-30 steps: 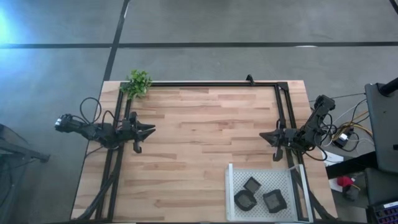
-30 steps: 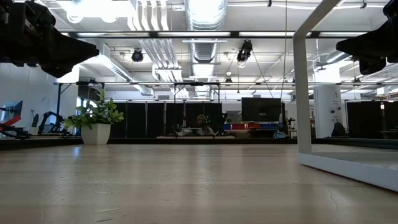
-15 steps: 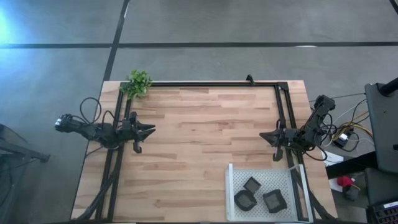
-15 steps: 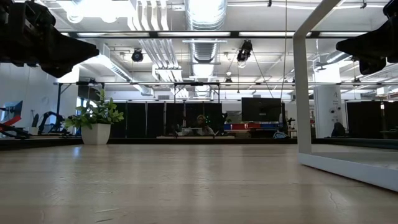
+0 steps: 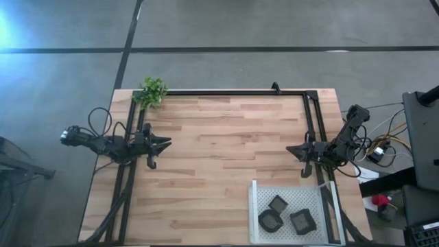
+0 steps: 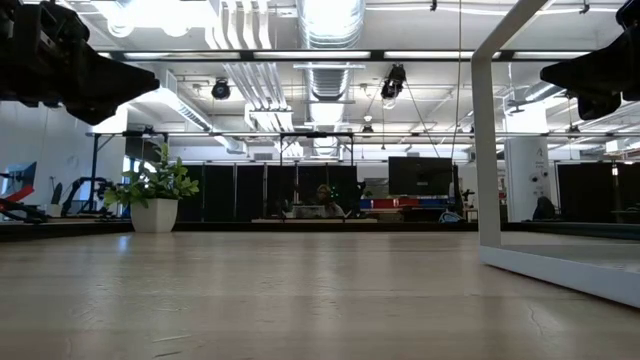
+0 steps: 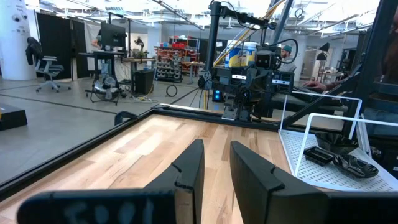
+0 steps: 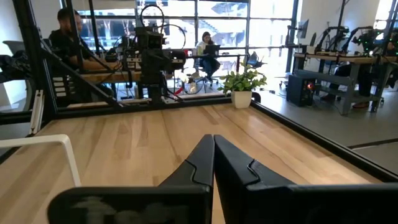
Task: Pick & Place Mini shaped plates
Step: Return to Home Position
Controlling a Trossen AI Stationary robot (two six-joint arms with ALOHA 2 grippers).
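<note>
No writing, number or brand is legible in any view; the pale marks on the dark left-wrist block [image 7: 93, 208] are blurred.

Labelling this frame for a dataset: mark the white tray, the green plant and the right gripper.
white tray [image 5: 310, 197], high view, on a bare patch of its perforated floor.
green plant [image 5: 152, 91], high view, on the middle of its leaves.
right gripper [image 5: 289, 148], high view, at its fingertips.

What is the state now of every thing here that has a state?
Left gripper: jaws slightly open, empty.
Right gripper: jaws shut, empty.
Small black raised-rim dishes: resting in three spots inside the white perforated tray.
Small green potted plant: upright.
</note>
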